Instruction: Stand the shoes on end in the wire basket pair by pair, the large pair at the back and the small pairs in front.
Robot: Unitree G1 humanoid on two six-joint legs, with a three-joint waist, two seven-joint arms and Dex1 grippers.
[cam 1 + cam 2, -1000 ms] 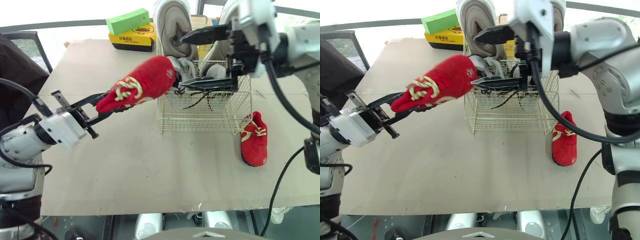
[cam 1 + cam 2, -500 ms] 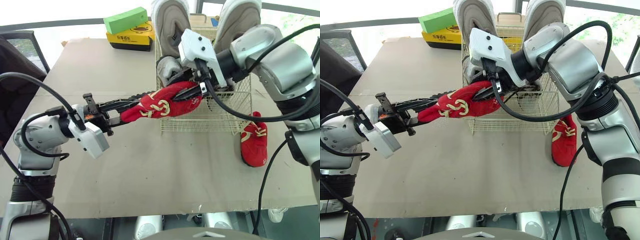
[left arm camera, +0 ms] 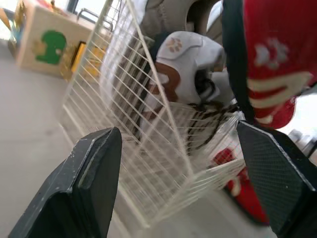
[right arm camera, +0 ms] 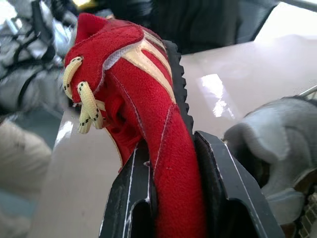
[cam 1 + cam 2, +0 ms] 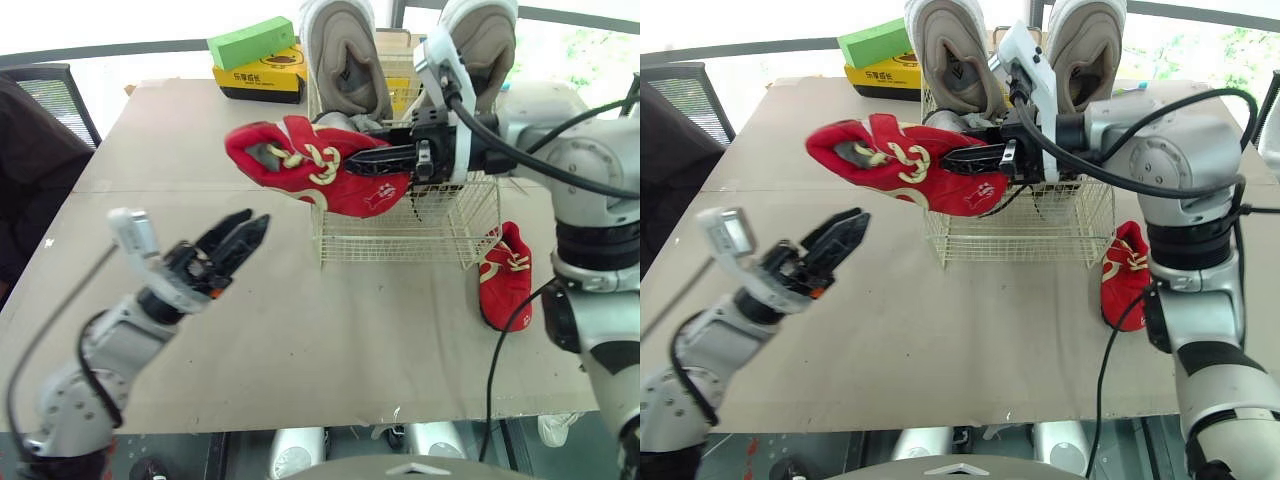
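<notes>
A small red shoe [image 5: 320, 168] with cream laces hangs in the air at the wire basket's [image 5: 400, 240] front left corner. My right gripper [image 4: 171, 144] is shut on the shoe's toe end, one finger on its top and one on its sole. My left gripper [image 5: 238, 238] stands open and empty over the table, well left of the basket. Two large grey shoes [image 5: 345, 50] stand on end at the basket's back, and small grey-white shoes [image 3: 185, 54] sit lower in front of them. The second red shoe [image 5: 508, 278] lies on the table right of the basket.
A green box [image 5: 255, 40] lies on a yellow box [image 5: 265, 78] at the table's back left. A dark chair [image 5: 35, 140] stands beyond the left edge. The brown tabletop [image 5: 330, 340] spreads out in front of the basket.
My left gripper let go of the red shoe, opened and turned almost on the spot. My right gripper closed on the shoe and took it over, turning its opening to the left.
</notes>
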